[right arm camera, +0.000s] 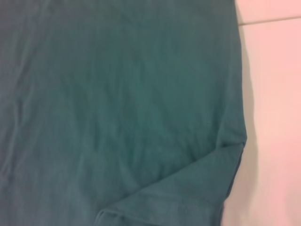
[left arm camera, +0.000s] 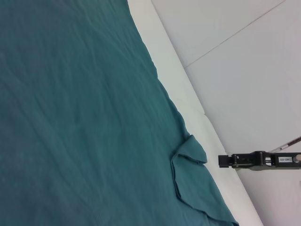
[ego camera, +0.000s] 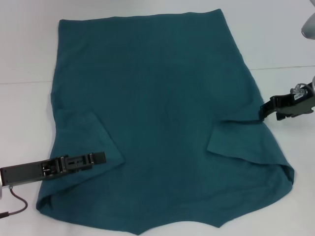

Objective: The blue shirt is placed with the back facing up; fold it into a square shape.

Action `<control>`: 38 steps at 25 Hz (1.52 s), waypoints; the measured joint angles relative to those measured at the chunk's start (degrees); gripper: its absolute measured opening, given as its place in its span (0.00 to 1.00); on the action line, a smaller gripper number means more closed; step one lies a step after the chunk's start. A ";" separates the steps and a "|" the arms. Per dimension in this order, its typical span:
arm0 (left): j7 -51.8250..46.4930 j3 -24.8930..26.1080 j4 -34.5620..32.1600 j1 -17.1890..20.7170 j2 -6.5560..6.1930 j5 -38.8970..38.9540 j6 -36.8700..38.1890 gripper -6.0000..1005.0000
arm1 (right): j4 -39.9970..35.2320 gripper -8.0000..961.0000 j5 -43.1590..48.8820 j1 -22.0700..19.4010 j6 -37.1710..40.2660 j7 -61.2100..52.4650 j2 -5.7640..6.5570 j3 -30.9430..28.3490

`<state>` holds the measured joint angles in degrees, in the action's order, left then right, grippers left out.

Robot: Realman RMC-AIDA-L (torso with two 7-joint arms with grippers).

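The blue shirt (ego camera: 157, 98) lies flat and plain side up on the white table (ego camera: 24, 113). Both sleeves are folded inward: the left sleeve (ego camera: 83, 137) and the right sleeve (ego camera: 241, 142) rest on the body. My left gripper (ego camera: 101, 157) hovers low over the left sleeve's fold, near the shirt's near-left corner. My right gripper (ego camera: 263, 110) sits at the shirt's right edge, just above the right sleeve, and also shows in the left wrist view as the right gripper (left arm camera: 221, 161) beside the folded sleeve (left arm camera: 190, 174). The right wrist view shows only the shirt (right arm camera: 117, 94), a sleeve fold (right arm camera: 178, 193) and white table at the right.
White table surrounds the shirt, with bare strips on the left and right. A grey rounded object (ego camera: 309, 24) stands at the far right edge. A dark cable (ego camera: 15, 204) hangs by my left arm at the near-left.
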<state>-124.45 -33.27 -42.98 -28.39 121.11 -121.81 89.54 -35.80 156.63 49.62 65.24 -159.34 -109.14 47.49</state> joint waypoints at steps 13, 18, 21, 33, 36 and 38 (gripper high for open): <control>-0.37 0.14 0.10 0.16 -0.04 -0.01 0.02 0.77 | 3.09 0.56 -0.11 -0.29 -9.27 -0.01 -3.05 0.17; -0.42 0.14 0.09 0.17 -0.08 -0.01 -0.29 0.76 | 4.09 0.57 -0.49 -0.60 -11.59 -0.01 -3.65 0.07; -0.43 0.14 0.09 0.06 -0.09 -0.01 -0.59 0.76 | 4.08 0.57 -2.02 -0.96 -13.54 -0.01 -4.26 -0.02; -0.81 0.14 0.09 0.01 -0.37 -0.01 -0.63 0.76 | 3.35 0.57 -26.94 -4.16 -26.21 12.24 -5.51 -0.03; -0.99 0.14 0.09 0.00 -0.49 -0.01 -0.47 0.76 | 2.69 0.56 -28.51 -4.33 -23.14 13.94 -4.41 -0.03; -1.01 0.14 0.09 0.04 -0.52 -0.01 -0.46 0.76 | 1.84 0.56 -28.76 -4.81 -19.92 14.12 -3.42 -0.05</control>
<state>-125.47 -33.13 -42.89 -28.35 120.59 -121.82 89.08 -33.97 127.87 44.80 45.31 -145.21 -112.56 47.44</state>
